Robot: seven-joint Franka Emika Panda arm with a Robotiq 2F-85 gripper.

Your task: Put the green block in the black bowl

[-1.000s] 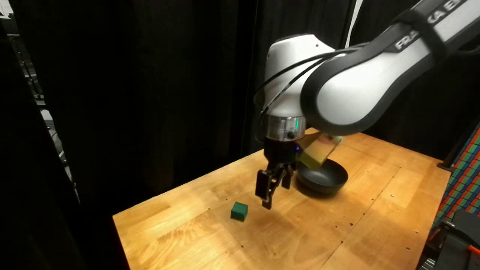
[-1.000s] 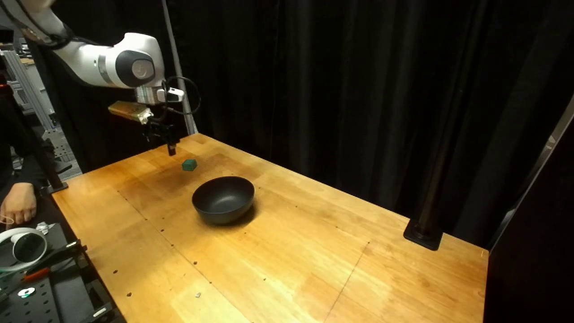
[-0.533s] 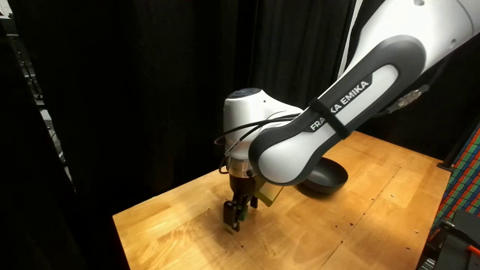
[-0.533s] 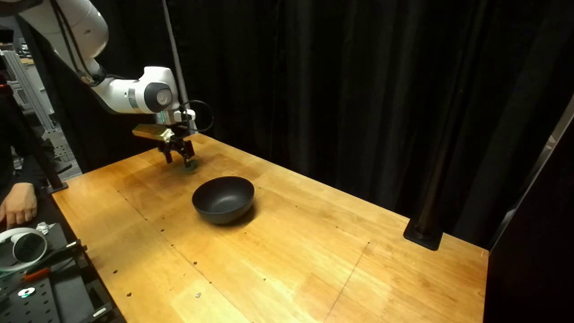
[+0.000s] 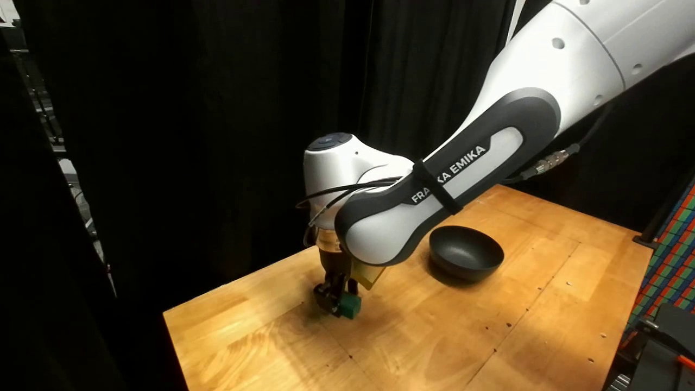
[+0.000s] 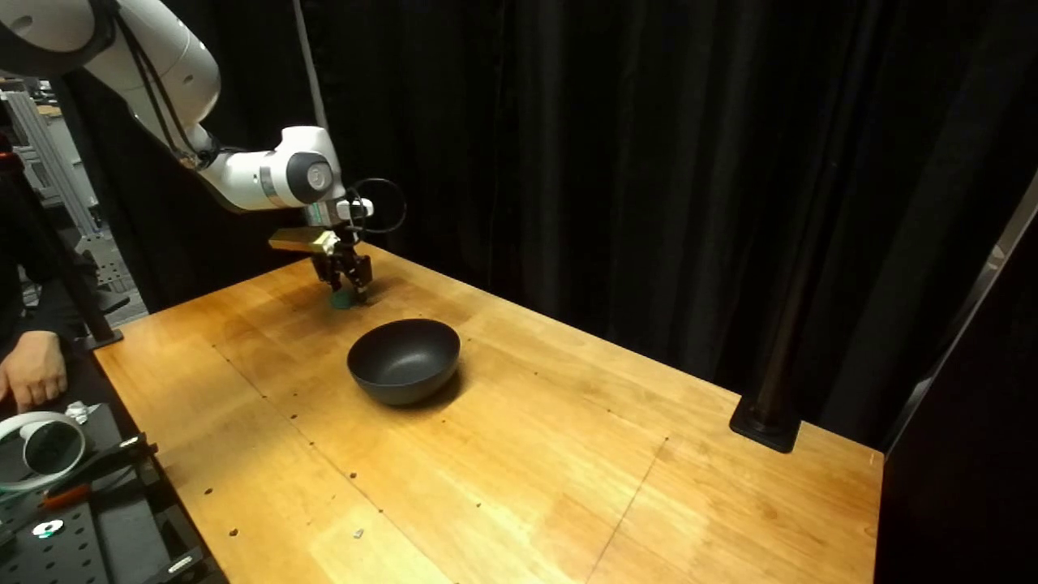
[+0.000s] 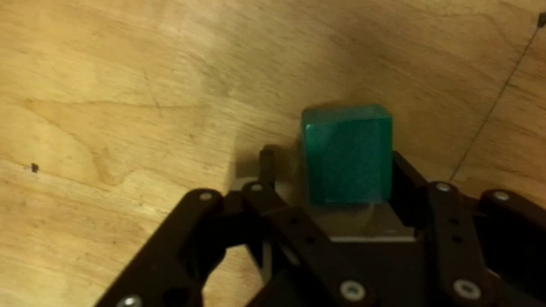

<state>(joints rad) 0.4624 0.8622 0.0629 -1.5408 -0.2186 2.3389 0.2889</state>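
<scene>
- The bench (image 6: 519, 478) bears both things you need.
- The bowl (image 5: 467, 252) stands upright on it, apart from your pincer (image 7: 332, 172).
- Your pincer is parted wider than the block (image 7: 349, 160) and seems to hold nothing.
- The block lies between your jaws, off-centre: in the wrist view a gap shows on its left; whether its right touches is unclear. It's a plain green cube, no long axis, so you likely just centre and squeeze.
</scene>
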